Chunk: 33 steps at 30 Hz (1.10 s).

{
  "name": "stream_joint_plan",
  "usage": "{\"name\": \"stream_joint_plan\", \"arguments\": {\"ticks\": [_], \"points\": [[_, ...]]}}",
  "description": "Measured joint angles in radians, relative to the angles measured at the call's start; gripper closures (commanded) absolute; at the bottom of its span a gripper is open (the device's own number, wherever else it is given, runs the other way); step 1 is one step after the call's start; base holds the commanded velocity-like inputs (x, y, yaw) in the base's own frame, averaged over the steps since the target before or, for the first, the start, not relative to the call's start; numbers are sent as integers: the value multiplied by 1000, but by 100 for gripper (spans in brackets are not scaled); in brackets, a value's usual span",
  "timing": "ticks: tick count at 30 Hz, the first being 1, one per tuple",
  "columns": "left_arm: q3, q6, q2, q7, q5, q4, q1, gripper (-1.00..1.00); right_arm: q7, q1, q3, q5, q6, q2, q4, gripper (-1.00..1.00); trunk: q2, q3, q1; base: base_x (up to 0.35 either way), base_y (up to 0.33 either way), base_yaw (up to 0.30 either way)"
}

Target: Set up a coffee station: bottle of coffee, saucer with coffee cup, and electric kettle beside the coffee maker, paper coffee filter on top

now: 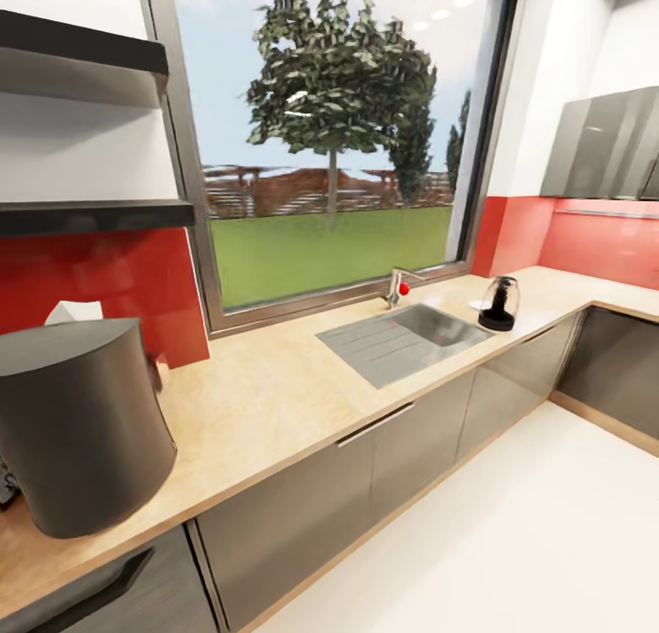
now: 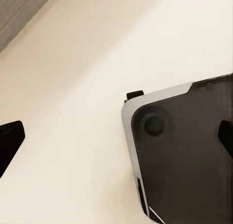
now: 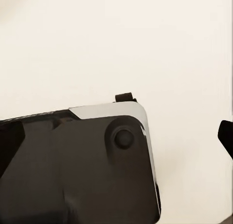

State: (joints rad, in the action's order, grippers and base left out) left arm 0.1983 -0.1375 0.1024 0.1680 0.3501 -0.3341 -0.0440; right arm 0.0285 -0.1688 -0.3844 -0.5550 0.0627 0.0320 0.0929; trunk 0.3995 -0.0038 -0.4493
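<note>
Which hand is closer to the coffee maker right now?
Left, probably. The coffee maker stands on the counter at the robot's left. Both the left hand and right hand hang low over the floor beside the robot's base, neither at the counter.

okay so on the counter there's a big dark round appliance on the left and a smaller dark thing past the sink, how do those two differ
The dark round appliance is near the head camera and shows as a plain, opaque matte grey drum with a flat top; the smaller dark thing stands far off, just past the sink, with a glossy, partly see-through body on a black base. The appliance sits near the counter's front edge; the smaller thing does too. Both stand upright on the wooden countertop.
</note>
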Motion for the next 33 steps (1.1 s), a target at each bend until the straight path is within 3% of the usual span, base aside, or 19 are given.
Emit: {"name": "stream_joint_plan", "arguments": {"ticks": [33], "points": [[0,0,-18,-3,-1,2,0,-100,-2,0,3,-2,2,2,-1,-100,0,0,0,202,-213,-266]]}}
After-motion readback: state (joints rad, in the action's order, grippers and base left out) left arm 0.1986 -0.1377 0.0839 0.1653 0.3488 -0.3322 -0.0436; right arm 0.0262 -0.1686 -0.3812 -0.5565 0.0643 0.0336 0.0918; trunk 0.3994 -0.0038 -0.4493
